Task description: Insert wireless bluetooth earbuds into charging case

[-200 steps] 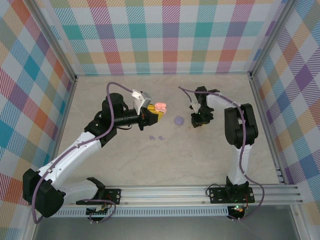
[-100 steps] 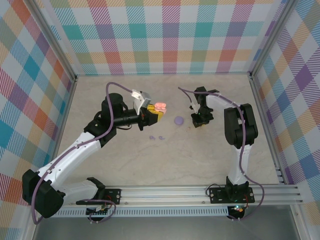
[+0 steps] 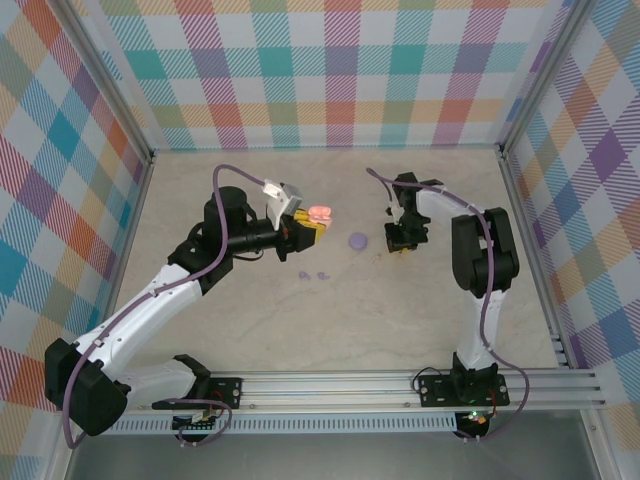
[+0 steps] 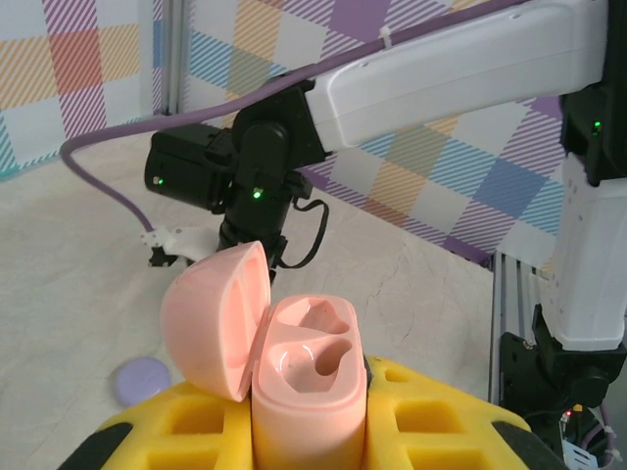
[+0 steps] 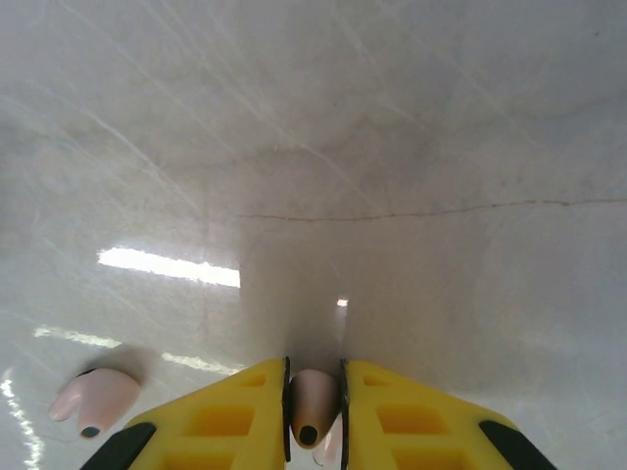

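Observation:
My left gripper [image 3: 316,224] is shut on a salmon-pink charging case [image 4: 309,392], held upright between yellow pads [image 4: 186,431] above the table. Its lid [image 4: 216,318] is swung open to the left, and both inner wells are bare. My right gripper [image 3: 399,244] is down at the table to the right, shut on a small pink earbud [image 5: 313,411]. A second pink earbud [image 5: 96,401] lies on the table to its left. A round purple charging case [image 3: 357,241] lies closed between the arms. Two tiny lilac earbuds [image 3: 305,274] [image 3: 323,272] lie nearer the front.
The marble-look table [image 3: 420,320] is walled by plaid panels on three sides. An aluminium rail [image 3: 400,385] with both arm bases runs along the near edge. A purple cable [image 4: 108,181] loops from the right arm.
My right gripper's jaws have come together on the pink earbud, and that arm has shifted slightly to the right. The left arm and its pink case have not moved.

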{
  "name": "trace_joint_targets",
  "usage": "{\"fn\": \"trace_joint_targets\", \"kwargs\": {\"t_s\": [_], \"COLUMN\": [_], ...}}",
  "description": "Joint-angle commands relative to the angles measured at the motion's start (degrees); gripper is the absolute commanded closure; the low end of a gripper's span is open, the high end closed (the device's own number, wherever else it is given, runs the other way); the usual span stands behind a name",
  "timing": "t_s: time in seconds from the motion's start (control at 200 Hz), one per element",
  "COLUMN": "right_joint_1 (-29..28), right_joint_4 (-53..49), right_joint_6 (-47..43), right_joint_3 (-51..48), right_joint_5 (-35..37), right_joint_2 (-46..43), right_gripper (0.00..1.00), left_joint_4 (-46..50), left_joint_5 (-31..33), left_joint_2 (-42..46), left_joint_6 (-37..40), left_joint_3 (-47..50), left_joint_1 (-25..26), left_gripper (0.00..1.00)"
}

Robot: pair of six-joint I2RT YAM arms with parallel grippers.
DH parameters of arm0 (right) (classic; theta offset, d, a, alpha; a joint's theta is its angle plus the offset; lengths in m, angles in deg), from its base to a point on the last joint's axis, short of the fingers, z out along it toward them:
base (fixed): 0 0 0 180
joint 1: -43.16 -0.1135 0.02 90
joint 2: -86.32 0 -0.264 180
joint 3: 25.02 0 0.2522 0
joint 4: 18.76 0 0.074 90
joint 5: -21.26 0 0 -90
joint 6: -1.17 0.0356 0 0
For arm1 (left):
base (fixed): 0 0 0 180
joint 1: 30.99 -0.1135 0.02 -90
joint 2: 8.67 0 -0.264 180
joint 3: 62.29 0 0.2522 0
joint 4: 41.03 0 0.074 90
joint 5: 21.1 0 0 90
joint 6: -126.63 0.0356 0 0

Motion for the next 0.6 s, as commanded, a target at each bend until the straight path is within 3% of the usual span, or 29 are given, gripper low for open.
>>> {"fn": "trace_joint_targets", "kwargs": {"t_s": [0.0,0.595], "right_joint_1": [0.5,0.3], "right_joint_4": [2.1,20.1], "right_joint_6": [3.1,8.7], "right_joint_3": [-2.1,-15.6], "right_joint_5": [-6.3,-22.5], "right_joint_2": [-4.9,-28.0], "right_gripper": [0.82,0.83], "left_joint_4": [0.8,-5.9], "left_joint_5": [2.2,9.2], "left_joint_2": [-1.4,-9.1], "left_joint_6": [-2.2,-12.7], "left_joint_3": [-0.2,3.4], "left_joint_1": [0.9,0.9], "left_gripper": [0.94,0.96]}}
